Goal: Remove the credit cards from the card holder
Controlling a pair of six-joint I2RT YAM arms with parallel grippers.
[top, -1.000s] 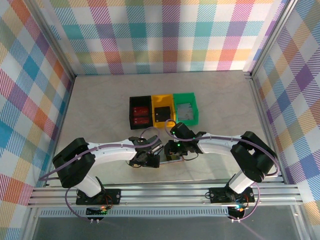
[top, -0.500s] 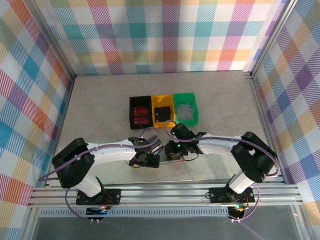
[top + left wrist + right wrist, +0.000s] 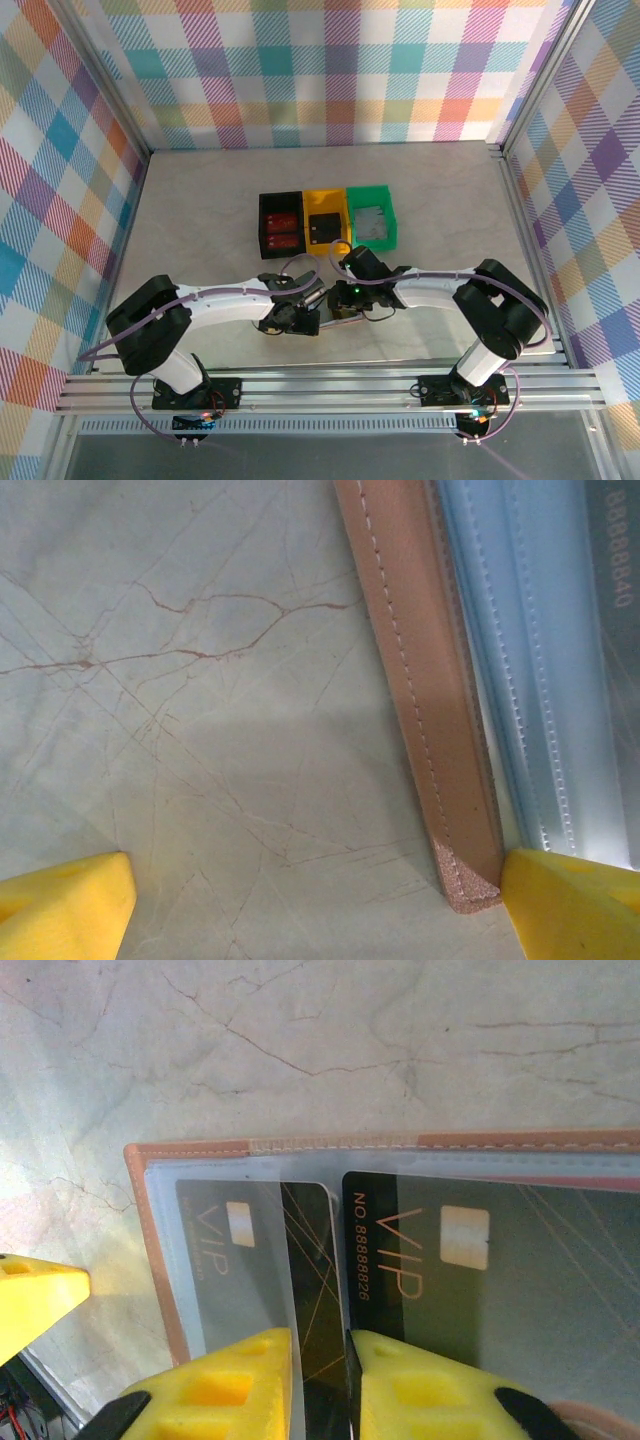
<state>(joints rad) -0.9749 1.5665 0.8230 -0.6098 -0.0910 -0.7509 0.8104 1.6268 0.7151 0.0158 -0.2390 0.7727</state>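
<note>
Because the card holder (image 3: 155, 1250) lies open on the table (image 3: 150, 730) between both arms, the left gripper (image 3: 318, 910), spread wide, sets one finger (image 3: 570, 905) at its corner, apparently pinning it, while the right gripper (image 3: 320, 1380) hovers nearly closed over a pocketed credit card (image 3: 440, 1260), grasp unclear.

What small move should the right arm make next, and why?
Probably the right gripper should draw the credit card between its almost closed jaws out of the card holder: that card's dark edge is exposed, and the rest lies under the pocket.
</note>
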